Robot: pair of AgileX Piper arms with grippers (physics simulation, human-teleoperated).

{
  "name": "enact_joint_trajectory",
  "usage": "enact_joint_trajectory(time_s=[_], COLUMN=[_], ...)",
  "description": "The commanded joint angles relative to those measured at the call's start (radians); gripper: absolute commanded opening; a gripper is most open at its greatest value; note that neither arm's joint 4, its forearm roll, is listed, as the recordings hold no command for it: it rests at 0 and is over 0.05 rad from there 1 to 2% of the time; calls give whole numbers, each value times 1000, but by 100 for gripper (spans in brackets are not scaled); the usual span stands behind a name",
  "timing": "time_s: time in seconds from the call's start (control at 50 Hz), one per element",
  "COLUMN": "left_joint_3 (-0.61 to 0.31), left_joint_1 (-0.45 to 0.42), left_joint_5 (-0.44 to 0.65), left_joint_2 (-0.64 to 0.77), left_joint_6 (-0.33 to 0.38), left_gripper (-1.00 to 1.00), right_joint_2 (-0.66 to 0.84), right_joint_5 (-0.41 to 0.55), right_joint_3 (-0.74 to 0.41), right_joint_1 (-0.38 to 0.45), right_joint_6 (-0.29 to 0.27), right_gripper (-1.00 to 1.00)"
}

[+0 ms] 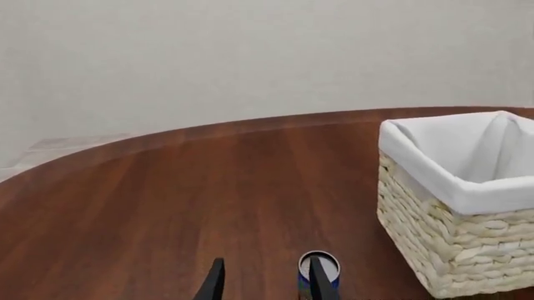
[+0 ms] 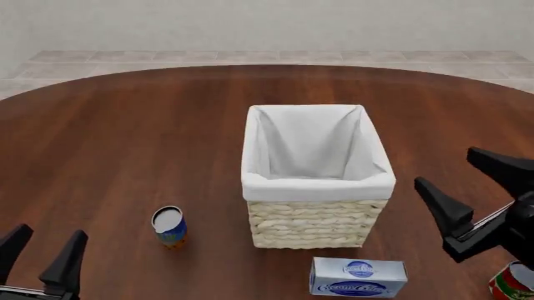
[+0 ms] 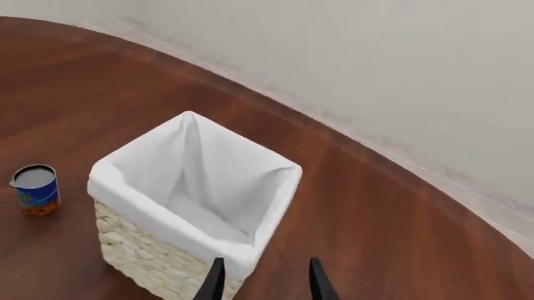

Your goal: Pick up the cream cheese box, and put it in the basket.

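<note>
Cream cheese box at lower edge before empty basket, both grippers' jaws released, bare bench around

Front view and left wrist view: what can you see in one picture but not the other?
Only the front view shows the cream cheese box, the red can and the open right gripper. Both views show the pale wall behind the table. Both show the basket, the small blue can, the brown table and the open left gripper.
</note>
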Motion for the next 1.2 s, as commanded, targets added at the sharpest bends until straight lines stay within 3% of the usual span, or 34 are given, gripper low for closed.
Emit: enact_joint_trajectory(time_s=[0.02, 0.04, 0.06, 0.08, 0.14, 0.22, 0.3, 0.38, 0.46, 0.56, 0.8, 1.04, 1.2], left_joint_3=[10, 12, 13, 14, 15, 16, 17, 17, 17, 17, 17, 17, 17], left_joint_1=[-5, -5, -5, -6, -10, -14, -20, -26, -31, -28, -26, -22, -25], left_joint_5=[-3, -5, -5, -6, -5, -6, -5, 2, 1, 0, 0, 8, 11], left_joint_2=[-5, -5, -5, -5, -5, -5, -5, -5, -5, -5, 0, -3, -4], left_joint_6=[0, -1, -1, -1, -11, -16, -11, -52, -44, -47, -44, -48, -46], left_gripper=[100, 100, 100, 100, 100, 100, 100, 100, 100, 100, 100, 100, 100], right_joint_2=[-1, -117, -116, -127, -137, -168, -189, -168, -118, -87, -26, 72, 149], right_joint_5=[174, 374, 574, 774, 867, 918, 1009, 1015, 1015, 1015, 1012, 919, 832], right_joint_3=[-13, -213, -413, -431, -450, -434, -426, -439, -423, -407, -316, -223, -198], right_joint_1=[93, 99, 111, 108, 107, 115, 160, 150, 166, 165, 199, 214, 222], right_joint_6=[-94, -104, -132, -161, -158, -181, -188, -221, -253, -248, -301, -364, -362], right_gripper=[100, 100, 100, 100, 100, 100, 100, 100, 100, 100, 100, 100, 100])
